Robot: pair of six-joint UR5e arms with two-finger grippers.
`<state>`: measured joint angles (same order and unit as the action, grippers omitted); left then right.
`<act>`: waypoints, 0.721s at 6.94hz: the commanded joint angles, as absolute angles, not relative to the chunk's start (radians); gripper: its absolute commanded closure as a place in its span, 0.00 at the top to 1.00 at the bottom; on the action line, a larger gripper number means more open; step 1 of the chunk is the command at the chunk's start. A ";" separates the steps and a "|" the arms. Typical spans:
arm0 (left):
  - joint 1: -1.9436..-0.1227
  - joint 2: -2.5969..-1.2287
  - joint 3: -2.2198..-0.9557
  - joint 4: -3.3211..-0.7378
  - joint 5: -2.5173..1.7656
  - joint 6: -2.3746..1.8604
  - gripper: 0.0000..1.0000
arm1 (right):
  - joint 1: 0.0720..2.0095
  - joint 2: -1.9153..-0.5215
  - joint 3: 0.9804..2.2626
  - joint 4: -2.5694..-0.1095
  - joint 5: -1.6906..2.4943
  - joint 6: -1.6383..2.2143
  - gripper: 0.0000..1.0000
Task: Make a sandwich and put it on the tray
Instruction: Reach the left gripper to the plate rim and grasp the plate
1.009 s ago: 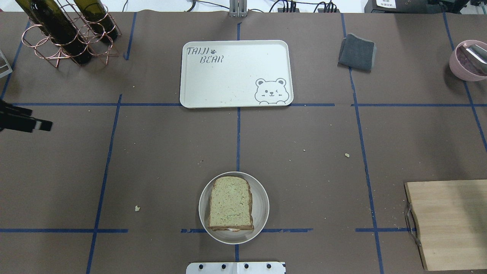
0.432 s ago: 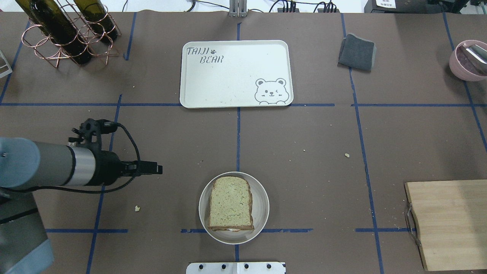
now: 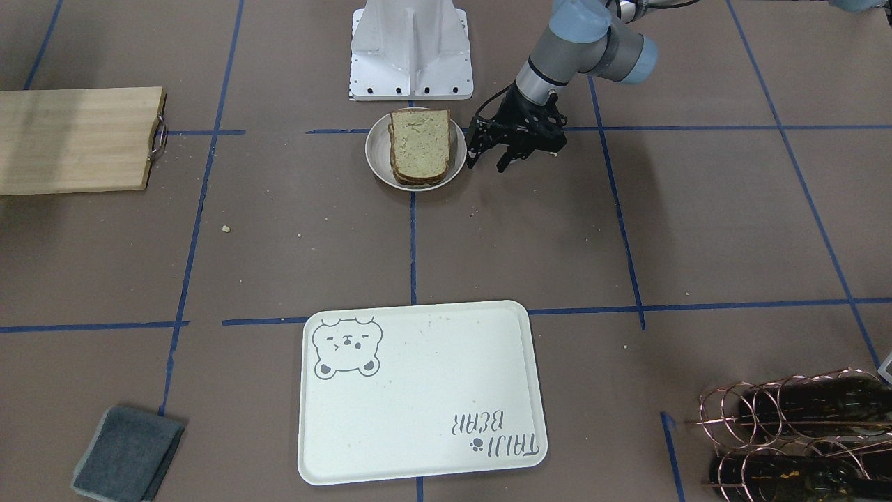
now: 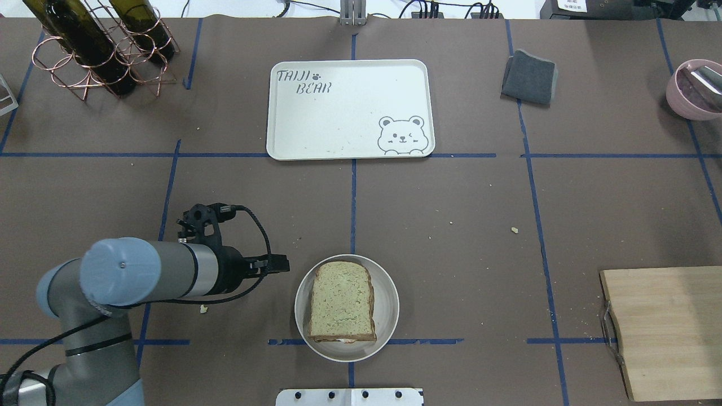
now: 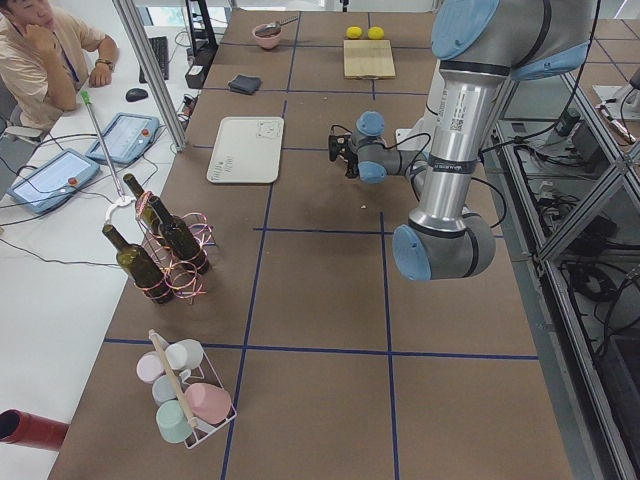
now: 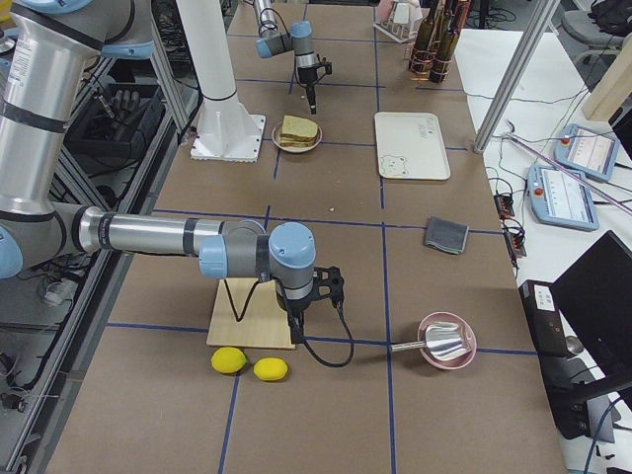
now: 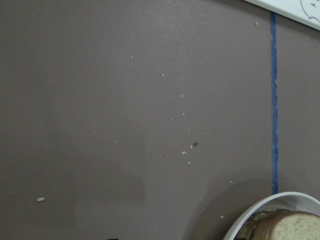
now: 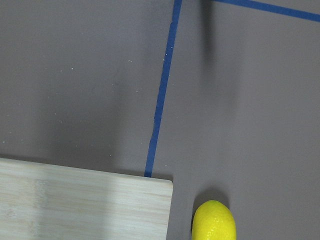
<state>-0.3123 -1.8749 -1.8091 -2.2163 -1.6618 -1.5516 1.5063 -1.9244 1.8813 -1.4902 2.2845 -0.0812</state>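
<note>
The sandwich [image 4: 342, 301] lies on a round beige plate [image 4: 389, 307] near the table's front centre; its top slice is greenish-tan with a brown crust, and the egg is almost hidden. It also shows in the front view [image 3: 420, 144] and at the left wrist view's corner [image 7: 290, 227]. The cream bear tray [image 4: 350, 110] lies bare farther back. My left gripper [image 4: 280, 264] hangs open and empty just left of the plate, beside it in the front view [image 3: 488, 162]. My right gripper [image 6: 296, 321] shows only in the right side view, at the cutting board's edge; it is open and empty.
A wooden cutting board [image 4: 671, 332] lies at the front right, with two lemons [image 6: 247, 363] beside it. A grey cloth [image 4: 529, 77] and a pink bowl [image 4: 691, 90] are at the back right. A copper rack with wine bottles [image 4: 101, 51] stands back left.
My left arm has come in from the left edge and swung right and forward to the plate's left side. The sandwich, plate and tray have not moved.
</note>
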 commanded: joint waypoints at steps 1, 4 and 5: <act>-0.269 -1.890 -1.793 -2.212 -1.652 -1.562 0.64 | 1.506 -1.924 1.873 -1.486 2.284 -0.081 1.00; -0.247 -1.891 -1.796 -2.212 -1.652 -1.560 0.30 | 1.508 -1.922 1.868 -1.486 2.284 -0.081 1.00; -0.247 -1.891 -1.799 -2.212 -1.652 -1.560 0.00 | 1.508 -1.922 1.868 -1.486 2.284 -0.081 1.00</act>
